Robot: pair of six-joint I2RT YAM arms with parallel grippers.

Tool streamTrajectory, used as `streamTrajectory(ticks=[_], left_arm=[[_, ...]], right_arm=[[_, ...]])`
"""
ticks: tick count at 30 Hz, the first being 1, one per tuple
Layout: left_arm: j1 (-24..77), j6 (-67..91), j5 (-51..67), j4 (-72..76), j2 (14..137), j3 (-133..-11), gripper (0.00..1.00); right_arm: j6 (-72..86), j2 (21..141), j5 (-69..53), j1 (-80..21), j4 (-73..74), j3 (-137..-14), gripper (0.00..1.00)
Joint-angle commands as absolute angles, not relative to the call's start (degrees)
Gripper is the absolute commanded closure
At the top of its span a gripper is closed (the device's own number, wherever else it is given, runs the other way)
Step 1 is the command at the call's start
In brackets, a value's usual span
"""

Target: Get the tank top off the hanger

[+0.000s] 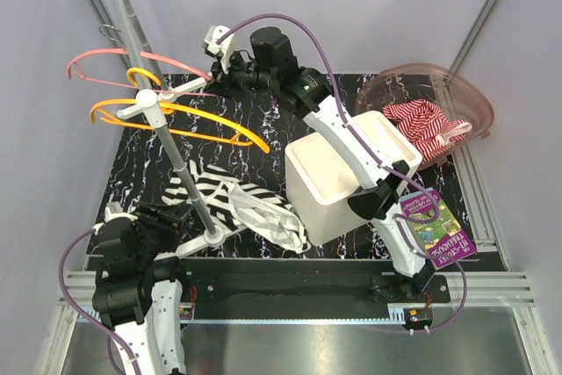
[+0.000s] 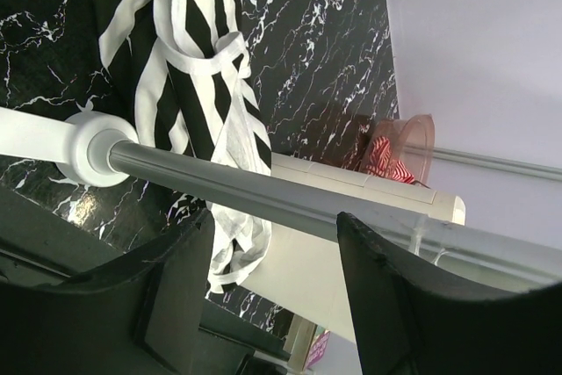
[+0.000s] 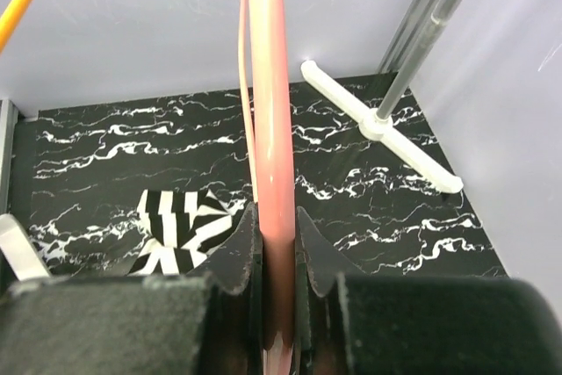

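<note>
The black-and-white striped tank top (image 1: 239,204) lies crumpled on the black marbled table beside the rack pole; no hanger is in it. It also shows in the left wrist view (image 2: 189,59) and the right wrist view (image 3: 180,230). My right gripper (image 1: 218,78) is shut on the bare pink hanger (image 1: 132,61), whose thick pink bar (image 3: 270,129) runs up between the jaws of the gripper (image 3: 277,243). My left gripper (image 1: 165,215) is open and empty near the rack's foot, its jaws (image 2: 277,278) wide apart below the pole (image 2: 263,195).
One orange hanger hangs on the grey rack pole (image 1: 162,120). A white bin (image 1: 338,173) stands mid-table. A pink basket (image 1: 465,98) with a red-striped garment (image 1: 426,125) is back right. A book (image 1: 437,227) lies front right.
</note>
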State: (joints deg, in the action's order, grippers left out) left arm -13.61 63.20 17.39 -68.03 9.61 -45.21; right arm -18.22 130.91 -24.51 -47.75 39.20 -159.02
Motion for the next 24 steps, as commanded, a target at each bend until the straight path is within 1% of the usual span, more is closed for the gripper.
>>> streamTrajectory(ticks=[1,4,14,24], left_arm=[[-13.54,62.75,21.44,-67.33,8.7,-43.95,0.38],[-13.54,63.19,21.36,-67.24,8.35,-43.42,0.38],[-13.54,62.93,21.71,-66.88,9.23,-43.51,0.37],[-13.54,62.84,21.8,-66.88,9.67,-43.5,0.36]], right_arm=[[-17.85,128.24,-22.68,-49.66,31.39,-161.63,1.0],[-17.67,127.79,-20.83,-50.53,29.45,-161.72,1.0],[-13.01,125.77,-20.13,-50.45,26.72,-161.02,1.0],[-10.2,120.07,-21.36,-49.22,25.14,-152.68,1.0]])
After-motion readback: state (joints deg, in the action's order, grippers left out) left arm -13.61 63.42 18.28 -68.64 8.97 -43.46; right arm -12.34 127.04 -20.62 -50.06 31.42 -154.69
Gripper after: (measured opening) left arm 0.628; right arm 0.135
